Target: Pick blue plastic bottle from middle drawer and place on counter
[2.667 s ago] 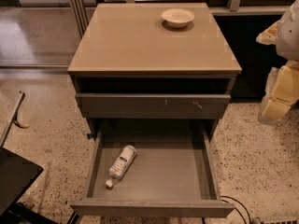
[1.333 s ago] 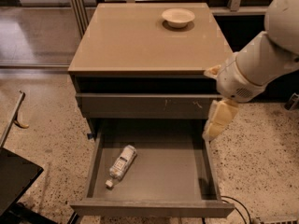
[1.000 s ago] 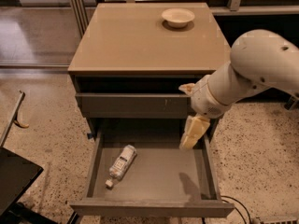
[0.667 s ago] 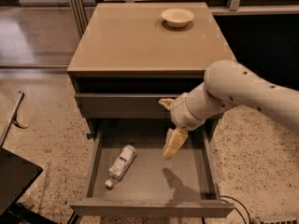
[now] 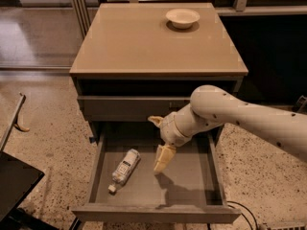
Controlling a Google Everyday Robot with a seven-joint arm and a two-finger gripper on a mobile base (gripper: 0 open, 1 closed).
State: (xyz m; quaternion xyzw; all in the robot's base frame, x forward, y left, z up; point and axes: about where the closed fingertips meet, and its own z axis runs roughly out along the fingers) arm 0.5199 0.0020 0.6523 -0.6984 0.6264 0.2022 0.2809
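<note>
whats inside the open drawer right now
The blue plastic bottle lies on its side, left in the middle drawer. The gripper hangs beside it, apart. The arm hides the back right floor.

counter [image 5: 139,42] tan | middle drawer [image 5: 192,188] grey-brown | bottle [image 5: 125,168] clear, white-capped | gripper [image 5: 159,167] cream, over drawer

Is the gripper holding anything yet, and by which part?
Nothing held. The gripper is over the drawer, apart from the bottle lying on its floor.
</note>
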